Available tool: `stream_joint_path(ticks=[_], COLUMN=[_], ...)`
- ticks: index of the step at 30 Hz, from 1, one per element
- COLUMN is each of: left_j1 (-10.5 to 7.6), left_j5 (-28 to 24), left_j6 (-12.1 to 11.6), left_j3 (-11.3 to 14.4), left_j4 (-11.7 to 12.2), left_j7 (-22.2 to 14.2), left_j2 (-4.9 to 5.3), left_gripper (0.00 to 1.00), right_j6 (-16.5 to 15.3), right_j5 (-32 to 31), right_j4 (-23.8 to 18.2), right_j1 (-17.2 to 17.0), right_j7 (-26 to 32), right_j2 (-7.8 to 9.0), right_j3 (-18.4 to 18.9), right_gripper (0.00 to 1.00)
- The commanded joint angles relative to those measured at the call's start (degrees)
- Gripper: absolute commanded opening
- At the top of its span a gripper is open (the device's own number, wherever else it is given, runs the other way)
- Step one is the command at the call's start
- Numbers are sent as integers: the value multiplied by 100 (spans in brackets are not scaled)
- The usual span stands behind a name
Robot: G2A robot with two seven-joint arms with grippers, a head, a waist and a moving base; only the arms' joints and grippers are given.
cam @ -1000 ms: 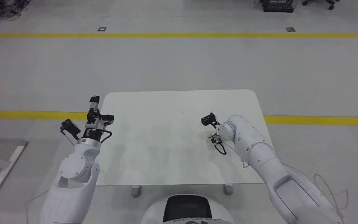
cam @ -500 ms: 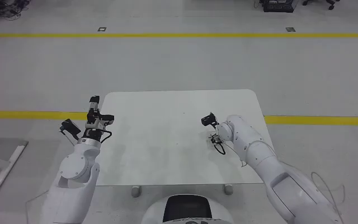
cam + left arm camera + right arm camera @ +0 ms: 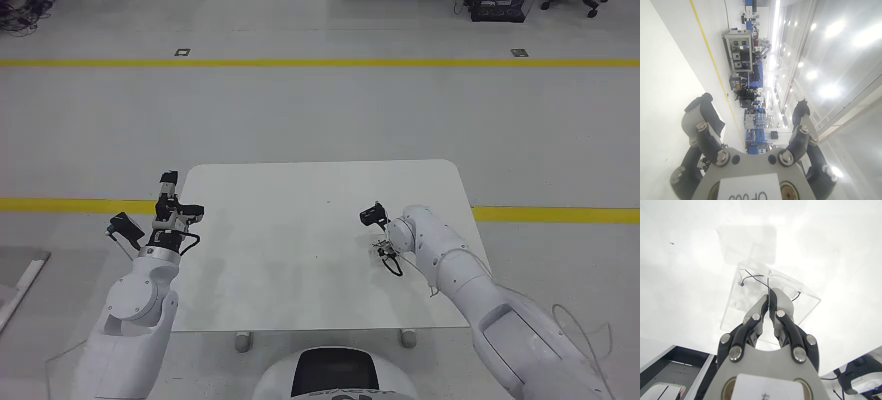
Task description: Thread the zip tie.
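This is a big, factory-style robot lab in a wide open hall. The pale grey floor (image 3: 320,110) is smooth and marked with long yellow lines (image 3: 300,63), and a plain white table (image 3: 300,260) stands on it. Far off are a framed cabinet (image 3: 738,51) packed with electronics, a grey robot arm (image 3: 765,46) and blue workbenches (image 3: 753,136), all under rows of bright ceiling lights (image 3: 812,74).

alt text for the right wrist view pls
The right pincer is shut on a thin black zip tie, held over a clear box on the white table. Other black strands show within the box.
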Motion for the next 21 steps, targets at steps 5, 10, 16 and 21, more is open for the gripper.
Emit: stream_joint_path(ticks=[5, 10, 16, 21], left_j1=[0, 0, 0, 0], left_j5=[0, 0, 0, 0], left_j6=[0, 0, 0, 0], left_j3=[0, 0, 0, 0], left_j4=[0, 0, 0, 0], left_j7=[0, 0, 0, 0], left_j2=[0, 0, 0, 0], left_gripper=[100, 100, 100, 100], right_j6=[16, 81, 90, -22], right_j5=[-26, -107, -255, -319], right_j4=[71, -81, -594, -1249], right_j1=[41, 6, -186, -488], right_j7=[-48, -58, 34, 164], right_j2=[-33, -11, 125, 321], right_j3=[-25, 5, 181, 510], right_gripper=[0, 0, 0, 0])
